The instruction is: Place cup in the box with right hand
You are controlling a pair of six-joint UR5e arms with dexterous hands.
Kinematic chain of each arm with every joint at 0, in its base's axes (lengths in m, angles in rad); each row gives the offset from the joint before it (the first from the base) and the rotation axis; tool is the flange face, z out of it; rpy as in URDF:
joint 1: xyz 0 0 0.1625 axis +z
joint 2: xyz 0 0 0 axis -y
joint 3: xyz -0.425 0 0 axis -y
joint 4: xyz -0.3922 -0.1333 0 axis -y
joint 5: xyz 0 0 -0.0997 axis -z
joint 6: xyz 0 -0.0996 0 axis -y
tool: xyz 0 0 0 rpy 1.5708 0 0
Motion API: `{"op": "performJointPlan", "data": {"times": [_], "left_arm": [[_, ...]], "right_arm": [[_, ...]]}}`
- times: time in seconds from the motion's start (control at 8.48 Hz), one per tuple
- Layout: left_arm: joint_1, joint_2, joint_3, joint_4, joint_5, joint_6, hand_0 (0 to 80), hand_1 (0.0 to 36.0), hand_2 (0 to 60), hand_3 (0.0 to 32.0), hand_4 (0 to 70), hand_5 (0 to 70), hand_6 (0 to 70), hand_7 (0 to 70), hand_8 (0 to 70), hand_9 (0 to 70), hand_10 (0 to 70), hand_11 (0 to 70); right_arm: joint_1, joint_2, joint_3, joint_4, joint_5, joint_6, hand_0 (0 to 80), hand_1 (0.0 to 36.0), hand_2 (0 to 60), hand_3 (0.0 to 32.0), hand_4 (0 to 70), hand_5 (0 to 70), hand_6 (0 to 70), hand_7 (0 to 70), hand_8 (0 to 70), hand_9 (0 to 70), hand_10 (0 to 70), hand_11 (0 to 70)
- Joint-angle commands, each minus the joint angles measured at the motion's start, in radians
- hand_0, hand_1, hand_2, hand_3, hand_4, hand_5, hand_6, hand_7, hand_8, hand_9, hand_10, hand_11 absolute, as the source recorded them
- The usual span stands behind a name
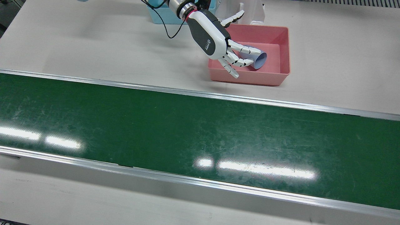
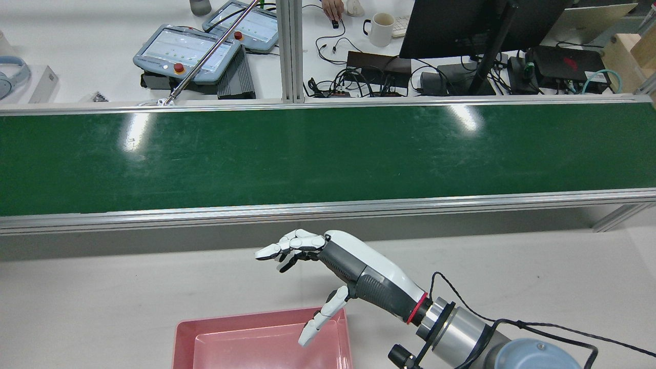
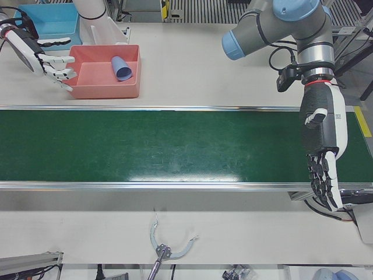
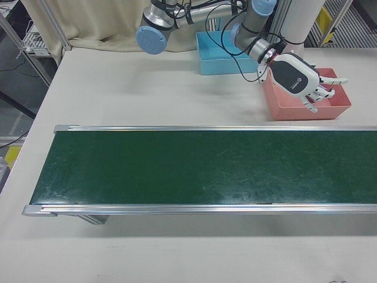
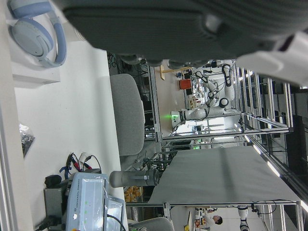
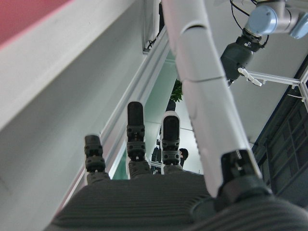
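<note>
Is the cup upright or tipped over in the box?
Tipped over: the blue cup lies on its side inside the pink box, mouth facing sideways.

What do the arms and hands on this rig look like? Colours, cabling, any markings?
Both arms are silver-grey tubes with light-blue joint caps. The right hand and left hand have white shells over dark-grey ribbed palms, white fingers with black joints, and a red ring at the wrist. A black cable loops along each forearm. A small round logo sits on the right palm.

Right hand (image 1: 215,37) spread empty; left hand (image 3: 324,153) hangs open.
</note>
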Motion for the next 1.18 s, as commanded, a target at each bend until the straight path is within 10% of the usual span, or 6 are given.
{"op": "performJointPlan", "data": {"times": [0.0,0.35,0.83,1.06], "left_arm": [[-0.002,0.000,0.000,0.000,-0.001,0.000,0.0,0.0,0.0,0.0,0.0,0.0,0.0,0.0,0.0,0.0,0.0,0.0],[0.000,0.000,0.000,0.000,-0.001,0.000,0.0,0.0,0.0,0.0,0.0,0.0,0.0,0.0,0.0,0.0,0.0,0.0],[-0.002,0.000,0.000,0.000,0.001,0.000,0.0,0.0,0.0,0.0,0.0,0.0,0.0,0.0,0.0,0.0,0.0,0.0],[0.000,0.000,0.000,0.000,0.001,0.000,0.0,0.0,0.0,0.0,0.0,0.0,0.0,0.0,0.0,0.0,0.0,0.0]], "right_arm": [[0.134,-0.048,0.052,0.000,-0.033,0.091,80.0,36.0,60.0,0.0,41.6,18.5,23.1,70.0,34.4,47.3,18.9,31.2],[0.242,-0.090,0.052,0.015,-0.025,0.147,79.7,36.0,60.0,0.0,38.4,20.0,27.6,70.0,40.4,54.6,28.2,44.1],[0.354,-0.140,-0.006,0.055,0.089,0.262,80.0,36.0,52.1,0.0,27.4,19.9,23.9,70.0,36.9,47.8,23.4,37.9],[0.423,-0.139,-0.182,0.240,0.087,0.331,80.0,36.0,47.4,0.0,27.1,17.5,21.0,70.0,33.8,43.3,23.5,37.4]]}}
